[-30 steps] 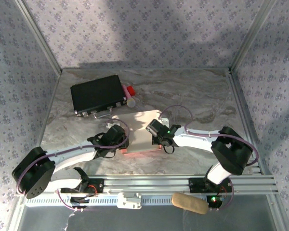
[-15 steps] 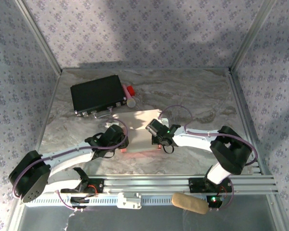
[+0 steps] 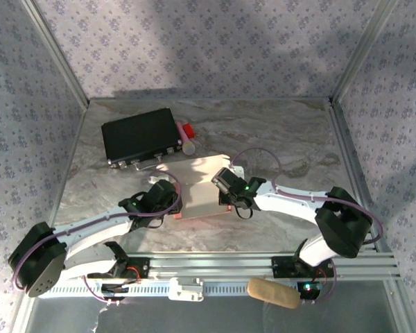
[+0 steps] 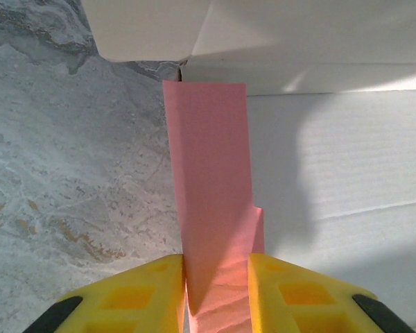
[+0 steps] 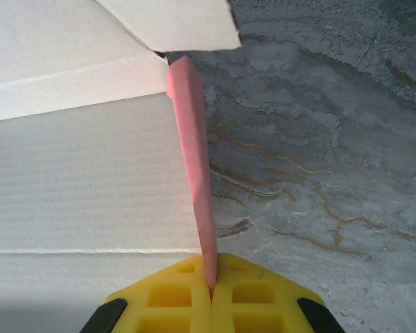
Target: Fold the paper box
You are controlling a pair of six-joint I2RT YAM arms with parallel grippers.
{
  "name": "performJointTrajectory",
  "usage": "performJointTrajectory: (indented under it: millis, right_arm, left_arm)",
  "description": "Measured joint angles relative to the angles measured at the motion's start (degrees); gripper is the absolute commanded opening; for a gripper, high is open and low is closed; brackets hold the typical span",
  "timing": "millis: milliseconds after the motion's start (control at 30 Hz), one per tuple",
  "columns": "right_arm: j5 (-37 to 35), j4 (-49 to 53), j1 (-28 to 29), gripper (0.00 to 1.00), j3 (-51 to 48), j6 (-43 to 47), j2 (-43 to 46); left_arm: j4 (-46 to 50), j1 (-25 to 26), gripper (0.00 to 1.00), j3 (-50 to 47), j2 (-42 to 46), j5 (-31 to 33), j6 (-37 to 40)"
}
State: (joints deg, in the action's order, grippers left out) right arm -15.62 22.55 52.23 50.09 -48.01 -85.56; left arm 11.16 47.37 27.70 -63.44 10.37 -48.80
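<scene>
Sitting flat with its whitish inside up, the paper box [image 3: 197,189] is about mid-table [image 3: 291,139]. Its pink left flap stands upright, between the left gripper's part-open fingers; the right gripper [image 5: 209,281] is clamped tight on the pink right flap. A black case [image 3: 140,135] is close behind it.

One paper box [image 3: 197,191], one black case [image 3: 140,135] and one tan roll [image 3: 272,292] are counted; beside the case, one small red-and-pink item [image 3: 188,132] is seen.
</scene>
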Motion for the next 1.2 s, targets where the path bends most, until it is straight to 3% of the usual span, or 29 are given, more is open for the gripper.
performJointTrajectory:
  millis: [433,533,633,767,933,1200]
  right_arm:
    - [1.88,-0.13,-0.52,0.00,0.28,0.63,-1.60]
    - [1.75,-0.11,-0.72,0.00,0.28,0.61,-1.77]
    - [1.55,-0.07,-0.79,0.00,0.28,0.63,-1.97]
    - [1.55,-0.15,-0.79,0.00,0.28,0.61,-2.19]
    - [1.88,-0.48,-0.90,0.00,0.28,0.63,-2.80]
    - [2.56,-1.14,-1.60,0.00,0.26,0.63,-3.30]
  left_arm:
    - [-0.13,0.92,0.26,2.36,-7.43,1.42,1.27]
    - [1.55,1.90,0.19,4.11,-8.48,2.99,1.79]
    - [3.13,2.73,0.19,5.60,-10.16,4.46,1.99]
    - [5.51,4.26,0.30,7.63,-12.55,6.73,1.99]
    - [5.79,5.05,0.31,8.31,-14.58,7.69,2.29]
    - [6.12,5.29,0.22,9.31,-16.26,9.60,2.29]
